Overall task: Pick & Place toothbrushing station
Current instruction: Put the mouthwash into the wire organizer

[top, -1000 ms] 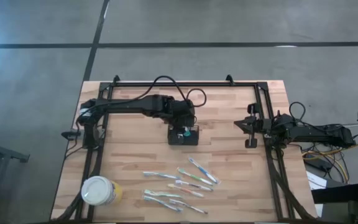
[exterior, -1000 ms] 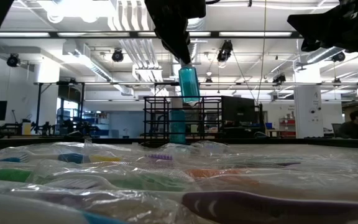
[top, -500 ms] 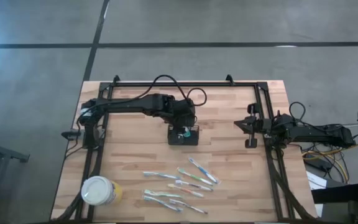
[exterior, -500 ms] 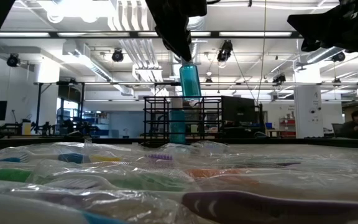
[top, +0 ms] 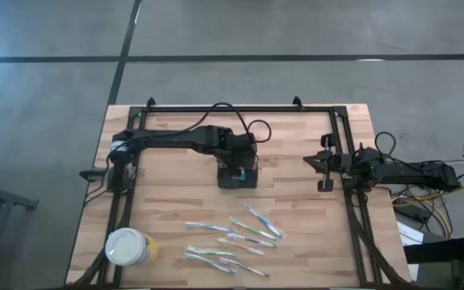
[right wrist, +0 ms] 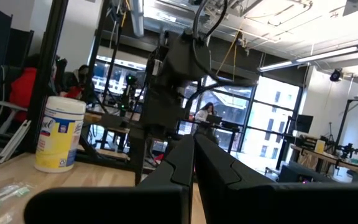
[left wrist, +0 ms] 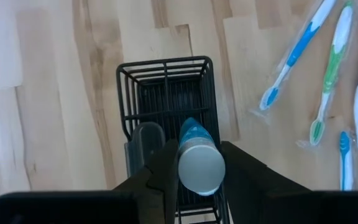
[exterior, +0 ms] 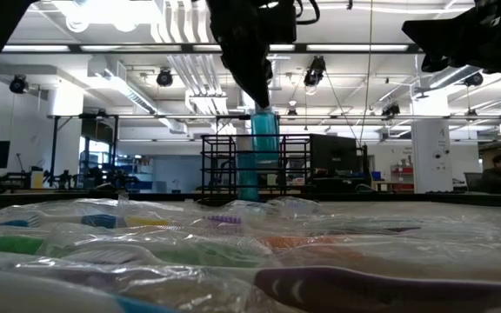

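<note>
Teal tube (exterior: pixel 263 139): lower than a second ago, its end now inside the toothbrushing station (top: pixel 238 176), centre of the high view.
Left fingers (left wrist: pixel 166 168): clamped on the tube.
Meaning: release should follow.
Right fingers (right wrist: pixel 194 163): clenched empty, parked right.

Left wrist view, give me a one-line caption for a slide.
Left pincer holds a teal tube over the black mesh caddy, wrapped toothbrushes lying beside it on the wooden table.

Obstacles: left pincer (top: pixel 238 167) with blue tube (left wrist: pixel 199 160) over caddy (top: pixel 238 176); toothbrushes (top: pixel 232 239) near front; white tub (top: pixel 129 247) front-left. Bench (top: pixel 296 145) bare between caddy and right pincer (top: pixel 322 163).
</note>
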Controlling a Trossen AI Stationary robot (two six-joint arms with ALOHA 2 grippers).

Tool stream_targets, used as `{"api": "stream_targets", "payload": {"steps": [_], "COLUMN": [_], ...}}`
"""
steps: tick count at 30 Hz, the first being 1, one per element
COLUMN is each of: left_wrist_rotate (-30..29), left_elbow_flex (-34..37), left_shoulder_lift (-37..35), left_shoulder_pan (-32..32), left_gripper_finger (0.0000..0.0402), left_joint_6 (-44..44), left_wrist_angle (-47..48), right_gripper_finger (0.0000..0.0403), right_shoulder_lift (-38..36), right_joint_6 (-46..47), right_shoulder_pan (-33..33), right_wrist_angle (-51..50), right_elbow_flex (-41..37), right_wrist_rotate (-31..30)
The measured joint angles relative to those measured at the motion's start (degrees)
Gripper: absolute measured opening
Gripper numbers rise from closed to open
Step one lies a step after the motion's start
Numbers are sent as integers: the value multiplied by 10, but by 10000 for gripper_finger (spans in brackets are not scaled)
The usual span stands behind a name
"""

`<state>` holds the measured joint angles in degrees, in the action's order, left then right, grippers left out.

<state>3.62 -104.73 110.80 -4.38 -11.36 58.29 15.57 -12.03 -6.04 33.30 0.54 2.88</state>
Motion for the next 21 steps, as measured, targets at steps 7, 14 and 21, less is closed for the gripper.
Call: {"api": "stream_targets", "payload": {"steps": [7, 14, 21], "left_wrist_rotate": [0, 0, 0], "left_elbow_flex": [0, 0, 0], "left_shoulder_lift": [24, 48, 65], "left_shoulder_pan": [0, 0, 0], "left_gripper_finger": [99, 99, 99], "left_joint_6": [-11, -21, -22], "left_wrist_angle": [-9, -20, -28], "right_gripper_finger": [8, 8, 8], "right_shoulder_lift": [0, -1, 0], "right_joint_6": [0, 0, 0], "right_shoulder_pan": [0, 0, 0], "right_wrist_angle": [0, 0, 0], "right_elbow_flex": [0, 0, 0], "right_wrist_rotate": [0, 0, 0]}}
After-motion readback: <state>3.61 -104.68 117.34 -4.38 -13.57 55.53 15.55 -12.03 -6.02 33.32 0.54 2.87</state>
